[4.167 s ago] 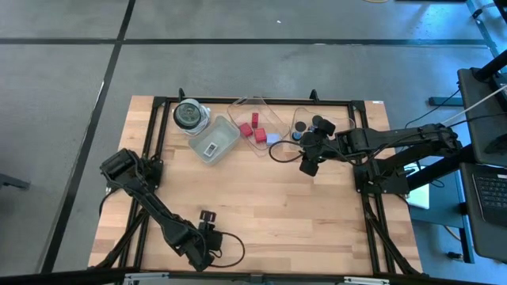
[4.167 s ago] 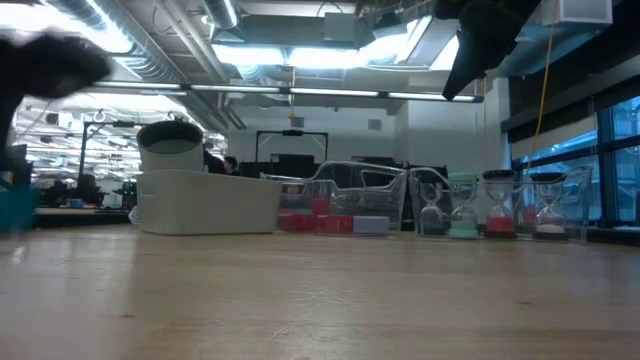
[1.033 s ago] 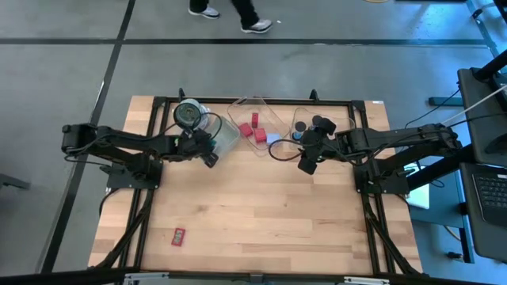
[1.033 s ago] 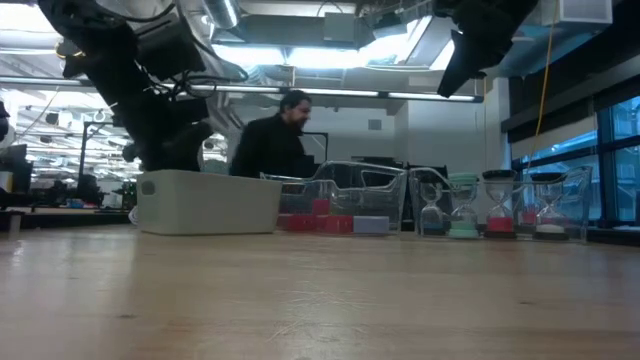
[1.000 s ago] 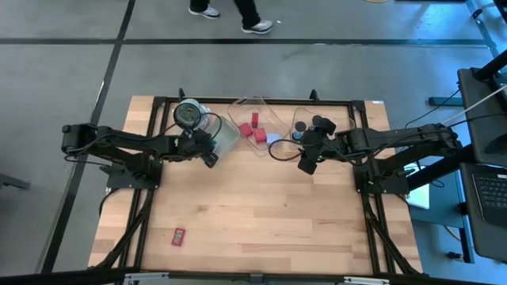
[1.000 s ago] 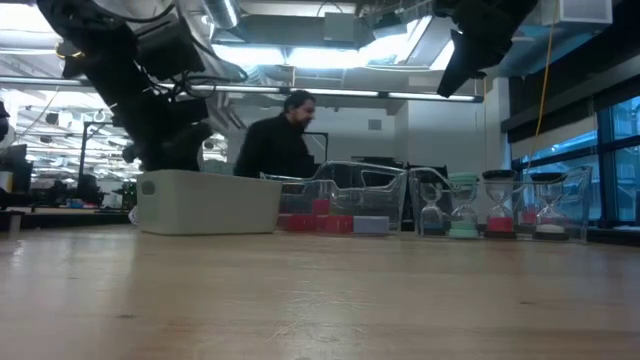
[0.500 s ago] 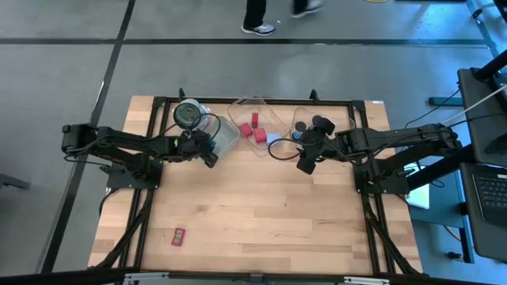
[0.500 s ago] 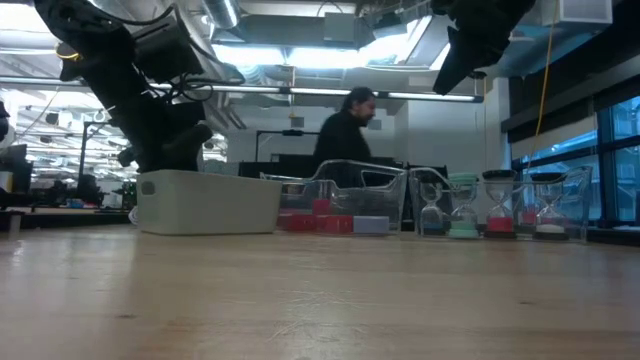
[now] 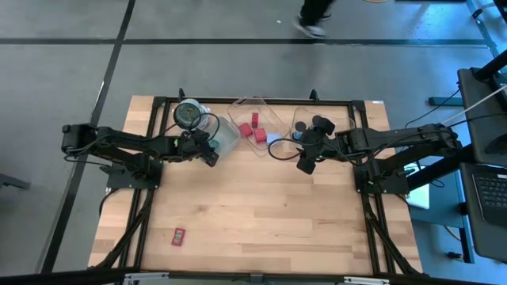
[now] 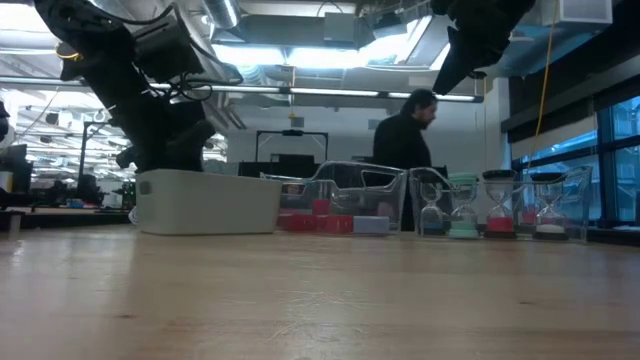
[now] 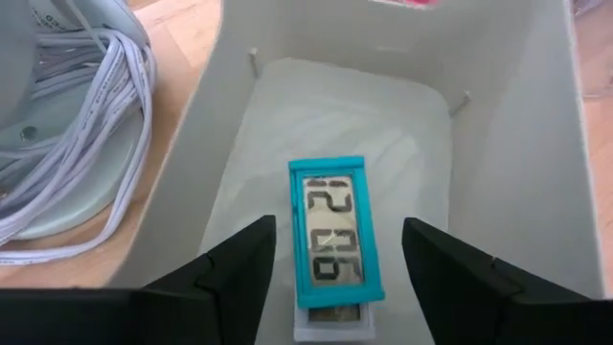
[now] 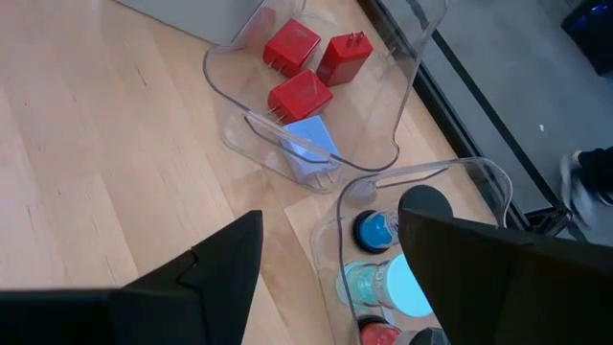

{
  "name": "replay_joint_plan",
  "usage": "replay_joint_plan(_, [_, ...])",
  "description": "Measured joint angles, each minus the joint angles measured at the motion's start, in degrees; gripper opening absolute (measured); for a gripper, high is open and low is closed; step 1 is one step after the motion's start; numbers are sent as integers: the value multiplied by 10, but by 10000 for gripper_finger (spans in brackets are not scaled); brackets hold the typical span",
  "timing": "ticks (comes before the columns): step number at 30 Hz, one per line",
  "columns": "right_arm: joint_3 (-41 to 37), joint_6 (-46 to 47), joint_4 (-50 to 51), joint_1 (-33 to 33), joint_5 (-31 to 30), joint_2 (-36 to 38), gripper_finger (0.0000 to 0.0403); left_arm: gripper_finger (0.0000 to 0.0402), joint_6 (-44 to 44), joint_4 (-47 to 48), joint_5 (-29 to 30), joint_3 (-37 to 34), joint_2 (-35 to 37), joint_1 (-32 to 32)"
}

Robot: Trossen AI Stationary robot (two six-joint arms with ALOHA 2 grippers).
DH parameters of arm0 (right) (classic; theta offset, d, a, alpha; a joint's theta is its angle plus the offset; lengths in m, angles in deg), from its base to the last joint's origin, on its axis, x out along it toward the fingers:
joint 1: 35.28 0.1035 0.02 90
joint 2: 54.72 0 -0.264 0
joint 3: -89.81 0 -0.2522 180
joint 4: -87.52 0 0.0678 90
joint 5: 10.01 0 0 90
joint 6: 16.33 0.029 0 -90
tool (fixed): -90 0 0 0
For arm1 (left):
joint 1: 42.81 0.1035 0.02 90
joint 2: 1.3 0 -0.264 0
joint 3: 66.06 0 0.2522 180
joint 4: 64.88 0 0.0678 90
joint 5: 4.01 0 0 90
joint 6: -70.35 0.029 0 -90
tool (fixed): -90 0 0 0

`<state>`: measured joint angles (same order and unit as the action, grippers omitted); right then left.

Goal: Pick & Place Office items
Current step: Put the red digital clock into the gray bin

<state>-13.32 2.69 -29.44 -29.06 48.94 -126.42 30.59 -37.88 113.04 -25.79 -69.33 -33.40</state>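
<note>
My left gripper is open and hovers over the white tray; its fingers stand on either side of a teal flat rectangle with a display. That piece lies in the tray on top of a white one. My right gripper is open, raised above the table, near two clear trays. One holds red blocks and a pale-blue piece; the other holds short cylinders with coloured tops. A small red rectangle lies flat on the wood near the table's near left corner.
A round jar with a dark lid and a bundle of white cable sit beside the white tray, at its far left. A black frame runs round the table. A person is beyond the far edge. Bare wood fills the near half.
My left arm has moved to the white tray; my right arm has kept still. A person beyond the table's far edge has walked from left to right.
</note>
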Motion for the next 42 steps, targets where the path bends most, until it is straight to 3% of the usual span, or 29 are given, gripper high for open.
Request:
replay_joint_plan(7, [0,-1,0,0,5,0,249,257,0,3,-48,44,8,0])
replay_joint_plan(13, [0,-1,0,0,6,0,249,267,8,2,-188,85,31,-7])
replay_joint_plan(17, [0,-1,0,0,6,0,249,265,-4,1,-260,103,41,-46])
replay_joint_plan(22, [0,-2,0,0,6,0,249,267,-61,-16,-302,107,45,-127])
replay_joint_plan(31, [0,-4,0,0,6,0,249,267,-309,20,-272,107,45,-311])
replay_joint_plan(42, [0,-6,0,0,4,0,249,267,-744,107,-284,108,38,-497])
